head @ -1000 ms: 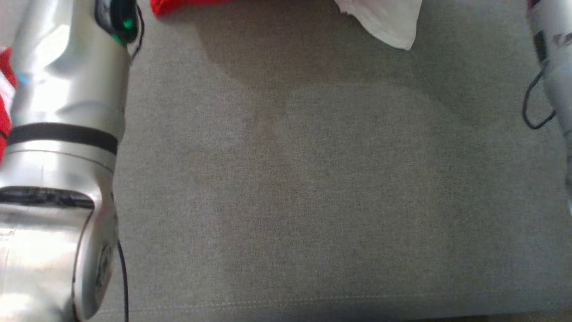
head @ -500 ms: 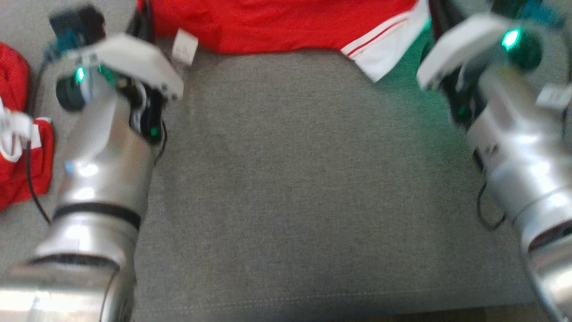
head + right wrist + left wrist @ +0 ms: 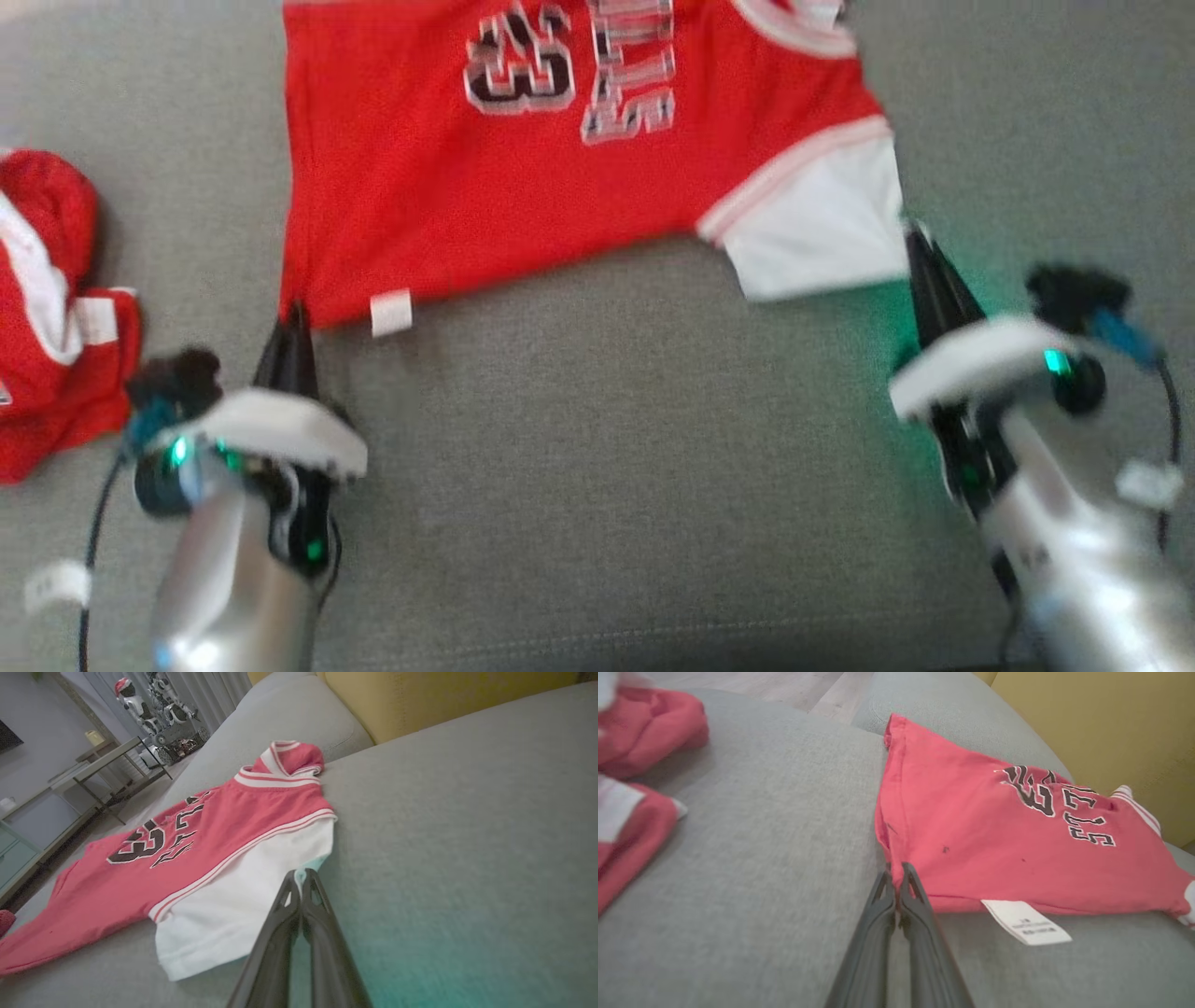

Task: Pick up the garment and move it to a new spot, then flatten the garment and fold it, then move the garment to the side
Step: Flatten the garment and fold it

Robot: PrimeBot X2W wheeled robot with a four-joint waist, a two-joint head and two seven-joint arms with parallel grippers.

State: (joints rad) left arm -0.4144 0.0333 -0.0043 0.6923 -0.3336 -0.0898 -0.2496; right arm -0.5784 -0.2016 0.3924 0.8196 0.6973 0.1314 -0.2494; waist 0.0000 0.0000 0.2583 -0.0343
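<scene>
A red jersey with white trim and a white sleeve lies spread flat on the grey sofa seat, printed side up. My left gripper is shut, its tips pinching the jersey's near-left hem corner, just left of a white label. My right gripper is shut too, tips at the outer edge of the white sleeve. The collar lies at the far end.
A second red-and-white garment lies crumpled on the seat to the left of my left arm. A yellow back cushion runs behind the seat. Bare grey seat stretches between my arms, towards the front edge.
My grippers have brought the jersey down and towards me; more of the jersey and both grippers now show. Each gripper keeps its place at the same jersey corner.
</scene>
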